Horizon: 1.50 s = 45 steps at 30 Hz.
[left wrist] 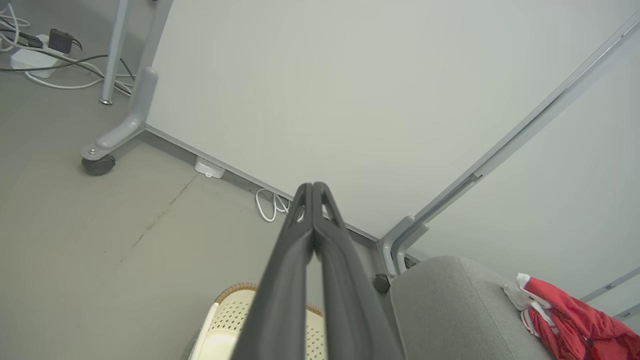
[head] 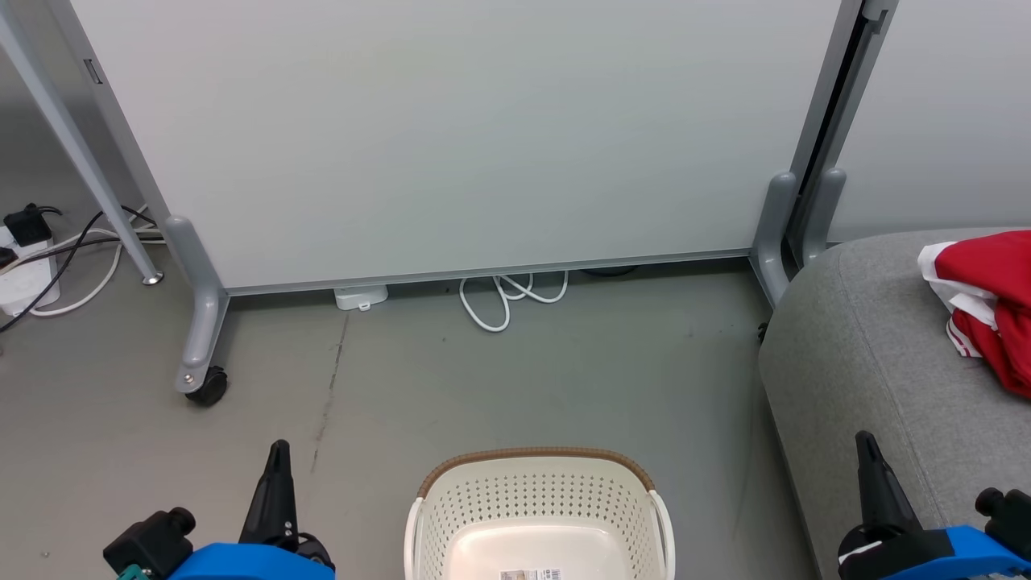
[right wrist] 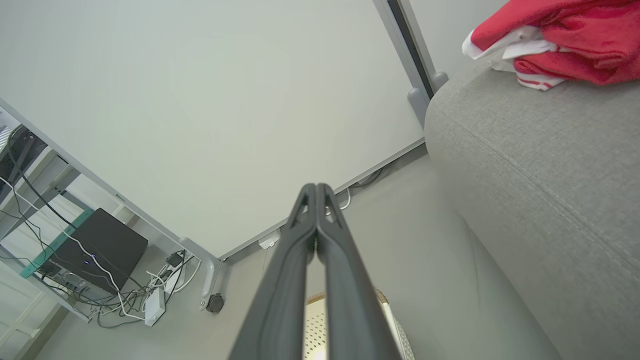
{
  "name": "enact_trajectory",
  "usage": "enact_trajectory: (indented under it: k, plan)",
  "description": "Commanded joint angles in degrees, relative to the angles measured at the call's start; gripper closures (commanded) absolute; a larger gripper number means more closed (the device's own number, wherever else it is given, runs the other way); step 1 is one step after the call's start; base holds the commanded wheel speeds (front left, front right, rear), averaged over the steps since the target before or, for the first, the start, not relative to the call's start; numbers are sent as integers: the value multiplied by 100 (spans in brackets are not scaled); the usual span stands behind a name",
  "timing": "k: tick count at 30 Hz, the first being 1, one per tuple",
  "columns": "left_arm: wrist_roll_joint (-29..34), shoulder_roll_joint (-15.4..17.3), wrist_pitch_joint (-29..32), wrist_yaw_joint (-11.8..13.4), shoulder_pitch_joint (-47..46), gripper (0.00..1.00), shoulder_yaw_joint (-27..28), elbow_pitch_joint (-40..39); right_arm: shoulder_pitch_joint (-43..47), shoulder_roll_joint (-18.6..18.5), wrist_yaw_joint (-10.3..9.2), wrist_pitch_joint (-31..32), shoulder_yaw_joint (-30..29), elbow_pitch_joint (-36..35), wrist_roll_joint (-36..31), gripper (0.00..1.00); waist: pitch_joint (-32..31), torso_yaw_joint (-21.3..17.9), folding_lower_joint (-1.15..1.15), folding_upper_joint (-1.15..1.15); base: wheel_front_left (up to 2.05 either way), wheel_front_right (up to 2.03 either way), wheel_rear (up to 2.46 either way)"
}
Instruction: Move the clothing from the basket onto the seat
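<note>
Red clothing [head: 995,302] with white trim lies bunched on the grey seat [head: 870,346] at the right; it is also seen from the left wrist [left wrist: 565,320] and the right wrist [right wrist: 560,40]. The cream basket [head: 537,515] stands on the floor at bottom centre, its visible inside bare except for a sticker. My left gripper [head: 279,448] is shut and holds nothing, left of the basket. My right gripper [head: 865,440] is shut too, over the seat's front edge. Both wrist views show the fingers pressed together at the tips.
A white partition [head: 483,137] on grey wheeled legs [head: 201,322] stands behind the basket. A white cable coil [head: 507,294] lies under it. Cables and a power strip [head: 24,266] lie at the far left. Grey floor [head: 483,387] lies between basket and partition.
</note>
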Motion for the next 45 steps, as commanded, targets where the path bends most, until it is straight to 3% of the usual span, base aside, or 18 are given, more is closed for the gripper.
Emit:
enact_trajectory:
  k: [1,21,45]
  plan:
    - [-230,48,45,-18,-221,100,64,-104,-173,-7,0,52,-14,-95,255,100,6,-7,-1,0,0,0,0]
    - [-1763,75,398,-29,-395,100,259,-144,-338,4,0,442,-35,-125,1830,100,75,-91,-1,0,0,0,0]
    - [-3166,75,755,-42,-553,100,466,-172,-474,16,1,804,-55,-145,3302,100,154,-187,-1,0,0,0,0]
